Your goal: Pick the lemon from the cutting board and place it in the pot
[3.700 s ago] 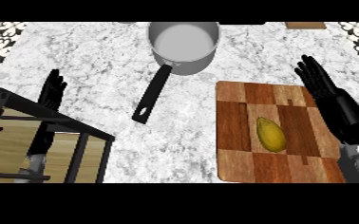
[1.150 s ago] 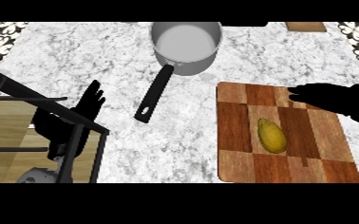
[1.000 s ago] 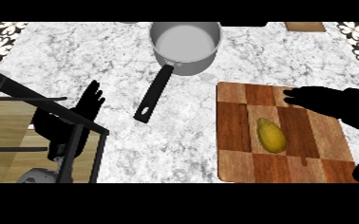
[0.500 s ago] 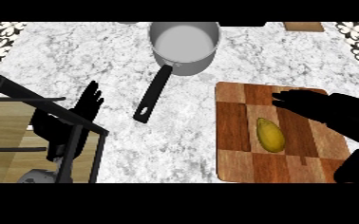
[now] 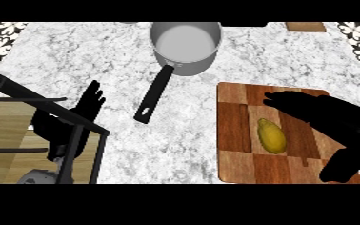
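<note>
Head view puts the lemon (image 5: pixel 271 136) near the middle of the cutting board (image 5: pixel 235 167), at the right of the marble counter (image 5: pixel 105 57), its long axis running near to far with a slight lean toward the right at the near end. From where I stand, the right hand (image 5: pixel 316 112) hangs over the board's far right part, fingers straight and a little spread, their tips pointing left. The lemon lies just to the near side of those fingertips, not yet touched. This hand is by far the nearer one; the left hand (image 5: pixel 88 102) rests open, fingers up, well apart at the left. The pot (image 5: pixel 184 45) sits farther away and to the left, its handle (image 5: pixel 153 95) pointing near-left.
</note>
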Motion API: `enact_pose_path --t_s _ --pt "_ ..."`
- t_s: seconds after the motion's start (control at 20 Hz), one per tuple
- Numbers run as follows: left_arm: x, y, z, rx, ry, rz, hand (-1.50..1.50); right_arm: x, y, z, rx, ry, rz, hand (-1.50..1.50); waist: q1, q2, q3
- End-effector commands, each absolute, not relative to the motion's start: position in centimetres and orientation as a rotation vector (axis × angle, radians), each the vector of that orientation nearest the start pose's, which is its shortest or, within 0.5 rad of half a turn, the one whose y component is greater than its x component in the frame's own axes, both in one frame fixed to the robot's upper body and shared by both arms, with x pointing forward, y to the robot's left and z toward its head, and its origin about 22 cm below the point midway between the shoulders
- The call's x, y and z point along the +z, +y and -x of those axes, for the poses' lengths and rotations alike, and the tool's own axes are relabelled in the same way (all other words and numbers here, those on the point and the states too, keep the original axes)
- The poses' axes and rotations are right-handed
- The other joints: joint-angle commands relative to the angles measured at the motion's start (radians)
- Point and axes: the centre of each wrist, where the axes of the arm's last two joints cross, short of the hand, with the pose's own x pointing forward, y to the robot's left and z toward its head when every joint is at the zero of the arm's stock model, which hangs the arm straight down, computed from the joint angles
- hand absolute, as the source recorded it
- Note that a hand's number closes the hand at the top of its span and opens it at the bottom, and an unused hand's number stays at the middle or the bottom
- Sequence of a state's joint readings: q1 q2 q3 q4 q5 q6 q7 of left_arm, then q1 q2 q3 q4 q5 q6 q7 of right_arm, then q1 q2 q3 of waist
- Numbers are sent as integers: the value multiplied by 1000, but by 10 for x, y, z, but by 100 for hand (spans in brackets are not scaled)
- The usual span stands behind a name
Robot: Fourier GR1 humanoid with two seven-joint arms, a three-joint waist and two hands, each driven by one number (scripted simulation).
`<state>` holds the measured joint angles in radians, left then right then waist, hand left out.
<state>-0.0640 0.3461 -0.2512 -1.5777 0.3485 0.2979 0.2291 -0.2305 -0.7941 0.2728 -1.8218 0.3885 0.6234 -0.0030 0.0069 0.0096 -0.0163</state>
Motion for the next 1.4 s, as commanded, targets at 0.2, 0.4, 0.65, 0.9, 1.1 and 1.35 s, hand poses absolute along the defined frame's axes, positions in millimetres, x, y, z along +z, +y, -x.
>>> enact_pose_path --t_s 0.2,0.4,0.65,0.9,1.1,1.35 --pt "54 238 -269 0 -1479 -21 0 117 -258 -263 1672 -1231 406 -150 -3 -8 16" --pt "70 236 -280 -23 -1479 -11 0 102 -254 -269 1758 -1191 408 -150 -2 -6 17" --pt "59 224 -263 -21 -1469 3 0 94 -246 -268 1768 -1115 464 -150 -4 -10 17" --pt "59 239 -265 -26 -1466 3 0 81 -249 -275 1802 -1066 492 -150 3 -8 17" --pt "54 224 -259 -3 -1475 -12 0 74 -235 -276 1804 -1068 470 -150 1 -10 17" --pt "61 228 -255 -5 -1476 -2 0 64 -244 -272 1773 -1246 323 150 0 -12 18"
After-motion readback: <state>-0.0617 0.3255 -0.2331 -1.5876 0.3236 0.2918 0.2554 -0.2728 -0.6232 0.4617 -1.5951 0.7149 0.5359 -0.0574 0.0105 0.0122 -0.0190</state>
